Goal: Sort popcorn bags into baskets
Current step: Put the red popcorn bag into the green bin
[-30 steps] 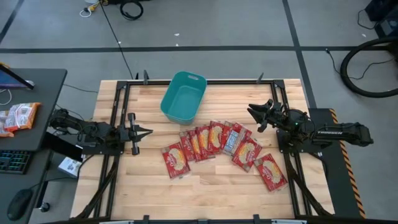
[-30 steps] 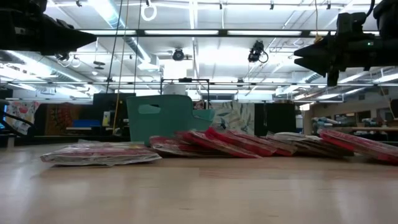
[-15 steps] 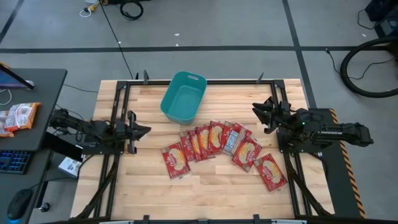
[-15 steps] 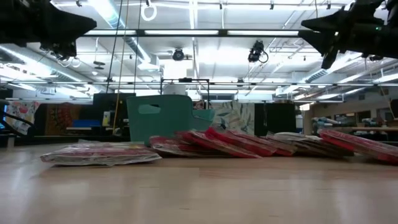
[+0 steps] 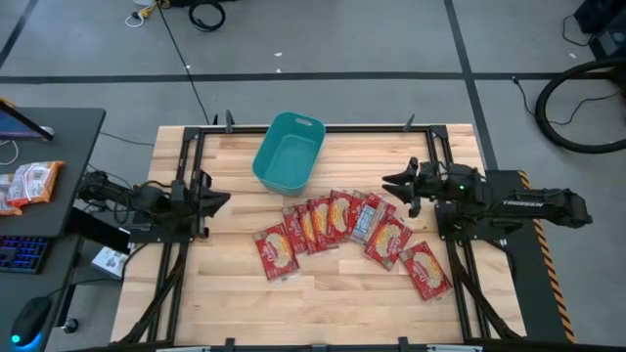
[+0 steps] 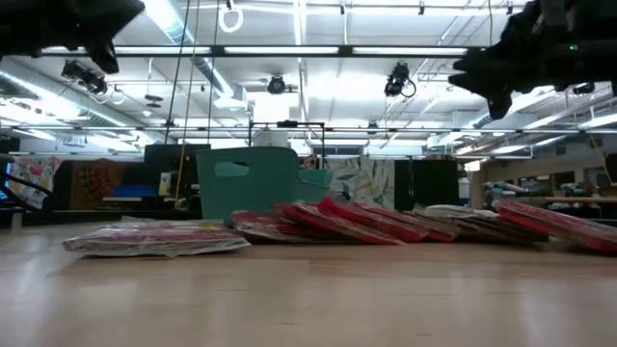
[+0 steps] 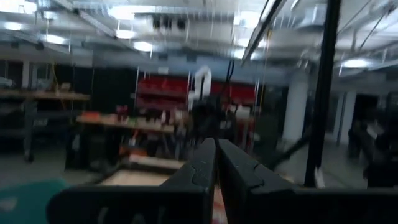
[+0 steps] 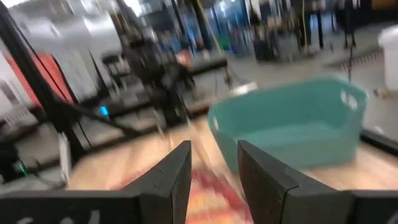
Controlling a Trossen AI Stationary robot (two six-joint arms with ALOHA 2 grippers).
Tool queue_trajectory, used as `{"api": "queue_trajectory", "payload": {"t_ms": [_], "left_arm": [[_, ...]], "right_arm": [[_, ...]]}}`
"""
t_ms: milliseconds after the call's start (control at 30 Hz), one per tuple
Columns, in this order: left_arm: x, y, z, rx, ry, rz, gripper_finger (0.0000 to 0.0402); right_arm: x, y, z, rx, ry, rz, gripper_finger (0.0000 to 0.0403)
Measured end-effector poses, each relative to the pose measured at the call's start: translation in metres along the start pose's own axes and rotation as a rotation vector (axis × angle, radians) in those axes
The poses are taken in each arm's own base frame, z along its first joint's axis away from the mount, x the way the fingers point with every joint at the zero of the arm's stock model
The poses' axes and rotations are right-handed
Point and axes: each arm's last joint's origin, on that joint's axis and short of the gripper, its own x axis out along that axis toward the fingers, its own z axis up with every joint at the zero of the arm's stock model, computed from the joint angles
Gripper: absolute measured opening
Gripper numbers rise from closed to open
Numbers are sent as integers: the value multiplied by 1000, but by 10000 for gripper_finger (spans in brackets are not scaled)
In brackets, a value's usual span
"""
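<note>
The popcorn bags (image 5: 342, 225) are taken as the landmark: red packets laid flat on the wooden table (image 5: 323, 303), fanned in an overlapping arc. One bag (image 5: 275, 250) is set at the arc's left end, slightly apart from the others, and another (image 5: 425, 270) lies at the right end, nearest the front edge. A packet with a pale bluish-white face (image 5: 365, 219) is seen in the middle of the arc, overlapped by its neighbours. In the low view the bags (image 6: 318, 224) are seen as a low red row across the tabletop.

To the right of the bags, raised above the table, the right gripper (image 5: 397, 183) is pointed toward them; its jaws are parted by a clear gap and nothing is held between them. To the left of the bags, well apart from them, the left gripper (image 5: 223, 200) is held above the table; its jaws are pressed together, with nothing between them.

Behind the bags, just beyond the arc's left half, the teal basket (image 5: 274, 181) is placed, and no packet is seen inside it.
</note>
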Motion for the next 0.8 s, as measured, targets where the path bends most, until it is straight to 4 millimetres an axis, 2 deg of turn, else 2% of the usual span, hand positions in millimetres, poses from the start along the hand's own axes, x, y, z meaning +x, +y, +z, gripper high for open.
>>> {"api": "queue_trajectory", "payload": {"t_ms": [133,333,567,800], "left_arm": [[0,0,6,-2,-51,-1,23],[0,1,8,-12,-72,2,23],[0,0,4,53,-40,1,23],[0,2,6,100,-52,50,23]], "right_arm": [[12,2,4,-2,144,-30,135],[33,8,-2,-4,431,-102,135],[61,29,0,-50,653,-183,135],[80,54,-1,-73,843,-322,135]]}}
